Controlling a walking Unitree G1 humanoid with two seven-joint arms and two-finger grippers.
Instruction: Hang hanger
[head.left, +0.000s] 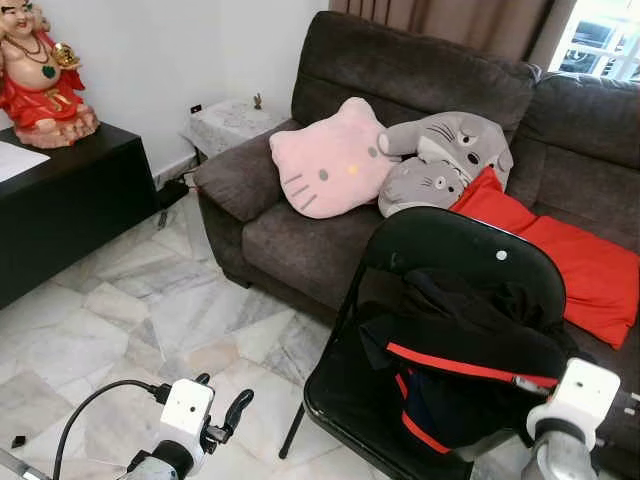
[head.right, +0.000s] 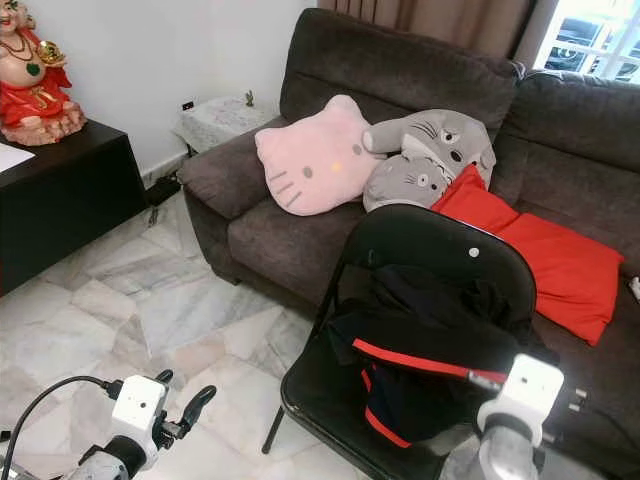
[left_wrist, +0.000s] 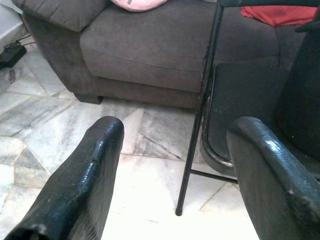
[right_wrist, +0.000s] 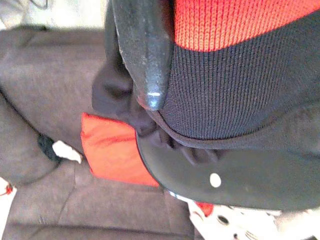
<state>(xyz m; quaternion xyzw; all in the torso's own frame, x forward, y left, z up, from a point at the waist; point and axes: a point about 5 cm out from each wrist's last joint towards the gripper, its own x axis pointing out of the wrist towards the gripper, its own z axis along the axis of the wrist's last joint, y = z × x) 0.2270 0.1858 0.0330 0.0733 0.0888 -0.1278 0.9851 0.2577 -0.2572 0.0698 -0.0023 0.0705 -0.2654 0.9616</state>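
Hanger cannot be made out against the one dark garment (head.left: 470, 350) heaped on the seat of a single black folding chair (head.left: 450, 235), at the near right of the scene. The garment is black ribbed knit with two thin red stripes across it. The chair has a smooth, rounded, glossy backrest and thin black metal legs.

Two grippers are in view. The left gripper (head.left: 222, 392) hangs low at the near left above the floor (head.left: 150, 310), its two glossy black fingers (left_wrist: 95, 165) spread wide apart and holding nothing. The right gripper (right_wrist: 151, 85) is at the near right, pressed against the knit garment at the chair; whether its jaws are open or closed on the cloth cannot be told.

Behind the chair stands one dark brown sofa (head.left: 300, 240) in soft, nubby fabric. On it lie one pink cat-face cushion (head.left: 330, 165), one grey plush cushion (head.left: 450, 150) showing two whiskered faces, and one flat red cushion (head.left: 580, 260). At the far left, one red and gold statue (head.left: 40, 80) sits on one black cabinet (head.left: 70, 200). One small side table (head.left: 230, 125) with a pale lacy cover stands beside the sofa's left arm. The floor is polished grey and cream marble tile.
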